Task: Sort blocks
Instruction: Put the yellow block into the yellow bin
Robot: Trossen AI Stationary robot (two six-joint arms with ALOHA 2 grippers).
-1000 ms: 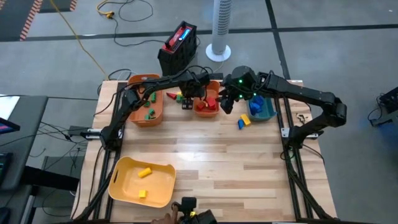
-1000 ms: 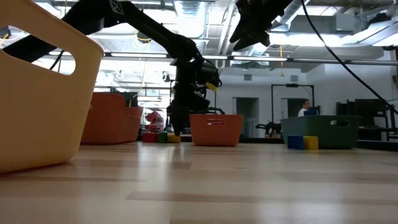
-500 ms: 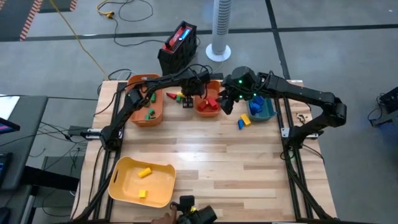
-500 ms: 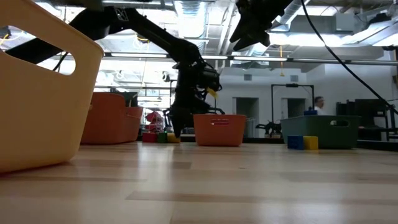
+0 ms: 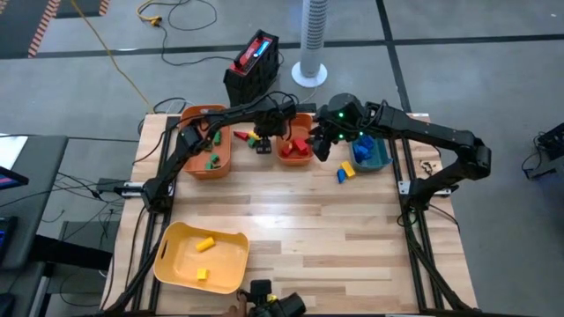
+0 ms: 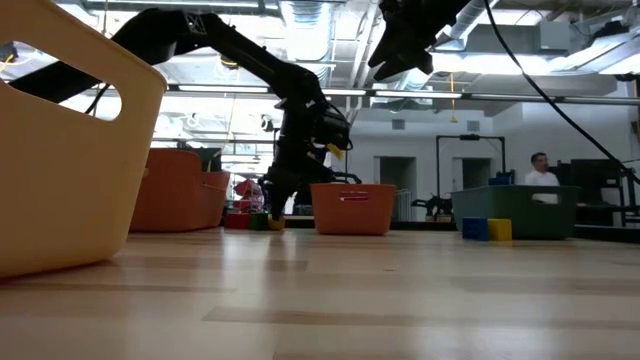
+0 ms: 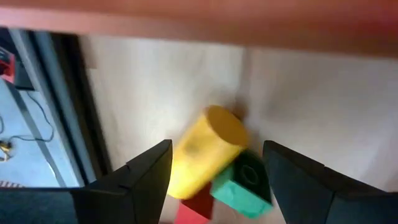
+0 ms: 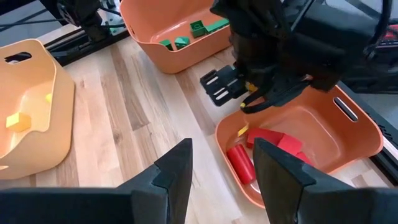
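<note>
Three loose blocks lie on the table between the two orange bins: a yellow cylinder (image 7: 208, 146), a green brick (image 7: 245, 183) and a red brick (image 7: 193, 208). My left gripper (image 5: 263, 143) points steeply down over them, open, one finger on either side of the group (image 7: 216, 152); I see no touch. My right gripper (image 5: 319, 150) hangs open and empty high above the small orange bin (image 5: 295, 151), which holds red blocks (image 8: 267, 140). A blue and a yellow block (image 5: 345, 172) lie in front of the teal bin (image 5: 370, 155).
The larger orange bin (image 5: 210, 150) at the far left holds green blocks (image 8: 199, 28). A yellow bin (image 5: 201, 257) with yellow blocks stands near the front left. The teal bin holds blue blocks. Bare wood lies across the table's middle and front right.
My left gripper has tipped further downward in place, its fingertips swinging a little toward the loose blocks between the orange bins. Its fingers stay open.
</note>
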